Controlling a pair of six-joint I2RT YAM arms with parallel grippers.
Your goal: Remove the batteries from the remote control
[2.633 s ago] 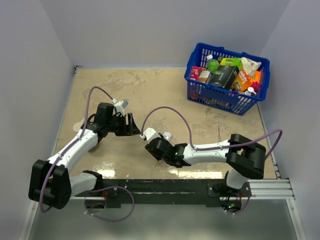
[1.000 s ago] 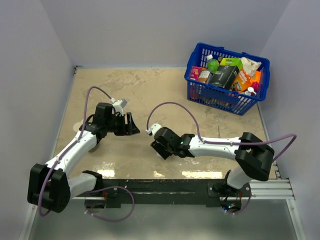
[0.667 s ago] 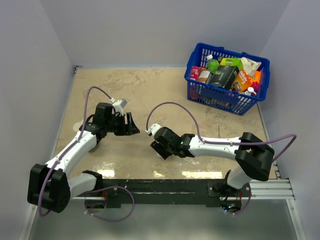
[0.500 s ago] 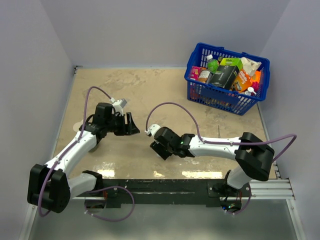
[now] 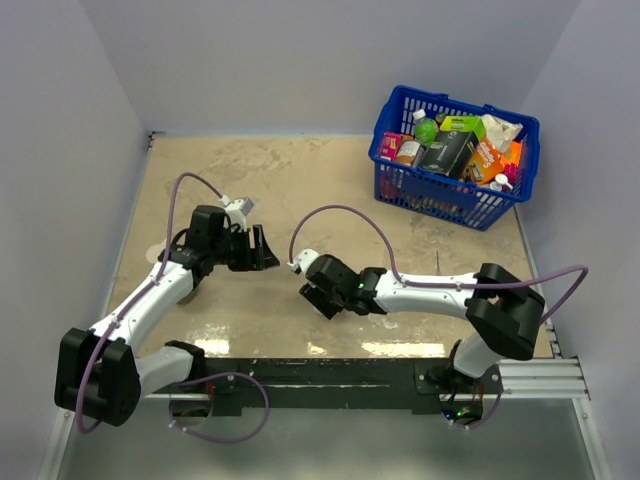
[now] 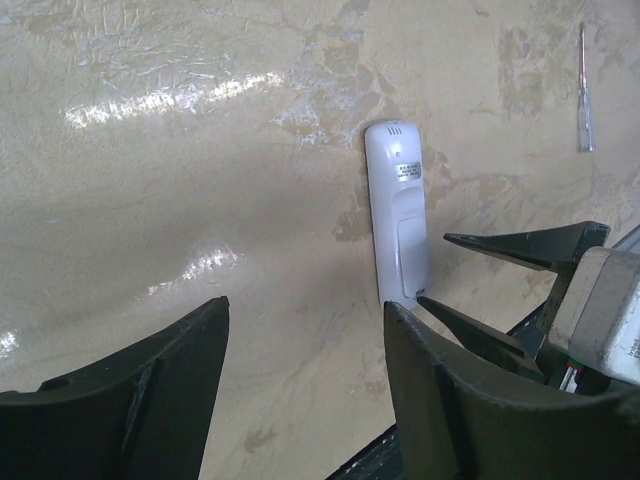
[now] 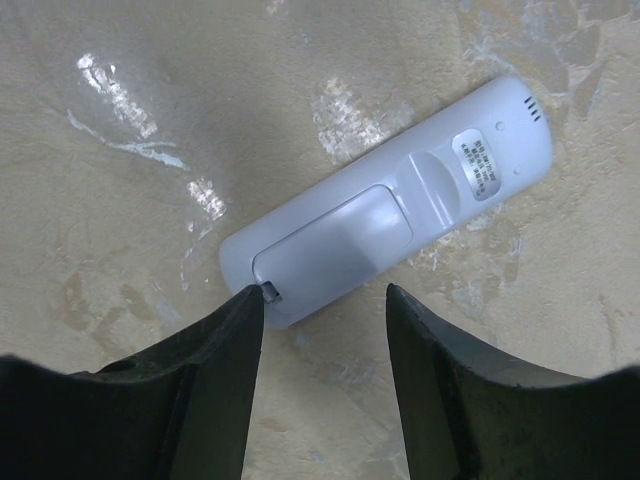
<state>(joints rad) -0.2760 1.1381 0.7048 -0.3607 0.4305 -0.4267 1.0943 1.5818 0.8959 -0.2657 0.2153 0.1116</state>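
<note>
The remote control (image 7: 385, 235) lies face down on the table, its back cover shut, so the batteries are hidden. My right gripper (image 7: 322, 300) is open just above its cover end. The left fingertip (image 7: 250, 300) touches the small latch at the cover's edge, and the right fingertip hangs beside the remote over bare table. In the top view the right gripper (image 5: 312, 292) hides the remote. My left gripper (image 5: 262, 250) is open and empty, a little to the left. Its wrist view shows the remote (image 6: 397, 225) ahead, with the right gripper's fingers (image 6: 500, 245) at its near end.
A blue basket (image 5: 390, 180) full of groceries stands at the back right. A thin pen-like rod (image 6: 583, 90) lies on the table right of the remote and also shows in the top view (image 5: 437, 262). A small white disc (image 5: 158, 253) lies by the left arm.
The right arm has stretched out and shifted its gripper a little at the same height, over the remote's end; in the last second it only edged left. The left arm has barely moved.
</note>
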